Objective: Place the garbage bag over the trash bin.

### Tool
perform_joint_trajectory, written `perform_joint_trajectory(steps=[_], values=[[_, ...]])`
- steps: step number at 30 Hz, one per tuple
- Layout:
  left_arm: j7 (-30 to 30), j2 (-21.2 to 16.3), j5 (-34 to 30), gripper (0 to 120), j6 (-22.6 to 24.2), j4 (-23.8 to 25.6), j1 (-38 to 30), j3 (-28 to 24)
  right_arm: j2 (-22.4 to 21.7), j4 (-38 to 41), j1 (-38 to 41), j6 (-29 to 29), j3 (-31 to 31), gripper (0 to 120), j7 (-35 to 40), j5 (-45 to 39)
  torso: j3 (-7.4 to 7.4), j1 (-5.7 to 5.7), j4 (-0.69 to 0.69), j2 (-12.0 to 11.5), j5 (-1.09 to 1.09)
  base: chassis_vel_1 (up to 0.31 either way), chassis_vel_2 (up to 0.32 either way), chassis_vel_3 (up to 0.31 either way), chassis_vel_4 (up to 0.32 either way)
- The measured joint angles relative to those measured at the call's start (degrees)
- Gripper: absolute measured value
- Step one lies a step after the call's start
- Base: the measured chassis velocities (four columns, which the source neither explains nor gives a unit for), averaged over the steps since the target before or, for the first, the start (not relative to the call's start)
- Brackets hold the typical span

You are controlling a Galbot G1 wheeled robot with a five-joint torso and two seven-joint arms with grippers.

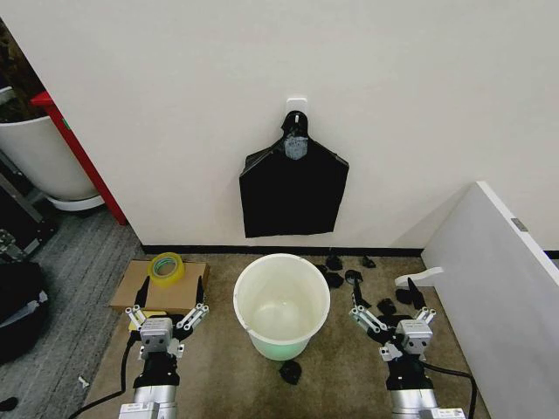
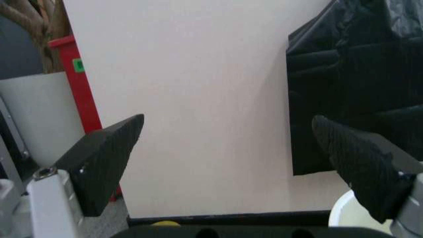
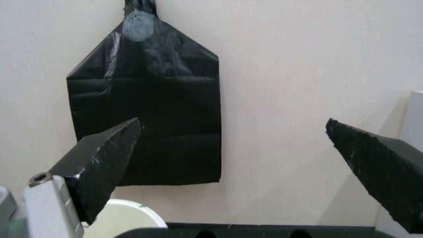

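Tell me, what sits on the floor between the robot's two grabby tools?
In the head view, the round cream-white plastic bucket stands between the left tool and the right tool, touching neither.

Both grippers, left point(image 1: 169, 298) and right point(image 1: 386, 299), have silver-grey bodies, black wedge fingers point(image 2: 106, 166), and seemingly black cables.

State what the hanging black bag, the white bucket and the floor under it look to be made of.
Black bag: thin plastic film, seemingly; soft sheen and fold creases.
White bucket: moulded plastic, probably; smooth, semi-gloss wall, pale green base.
Floor: short-pile carpet, apparently; matte brown and fuzzy.
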State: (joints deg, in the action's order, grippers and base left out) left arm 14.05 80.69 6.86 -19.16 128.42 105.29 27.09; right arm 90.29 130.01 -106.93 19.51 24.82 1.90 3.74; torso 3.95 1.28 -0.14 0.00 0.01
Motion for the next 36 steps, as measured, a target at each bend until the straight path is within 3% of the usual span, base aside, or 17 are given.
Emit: perform_joint_trajectory(steps=[22,36], values=[[-0.07,0.53,1.69,100,-0.69,-0.63,-0.01,0.17,-1.99,-2.87,3.91,-3.19,-1.38,100,-0.35,-1.93,0.00,0.00,0.00,0.00,0.00,0.000,0.000,0.000,0.000],[-0.99,-2.47,1.19,100,-0.96,-3.40,-1.00,-2.33,-8.72,-6.20,15.60,-10.29,-0.74,100,-3.99,-20.93,0.00,0.00,-0.02,0.00,0.00,0.000,0.000,0.000,0.000]])
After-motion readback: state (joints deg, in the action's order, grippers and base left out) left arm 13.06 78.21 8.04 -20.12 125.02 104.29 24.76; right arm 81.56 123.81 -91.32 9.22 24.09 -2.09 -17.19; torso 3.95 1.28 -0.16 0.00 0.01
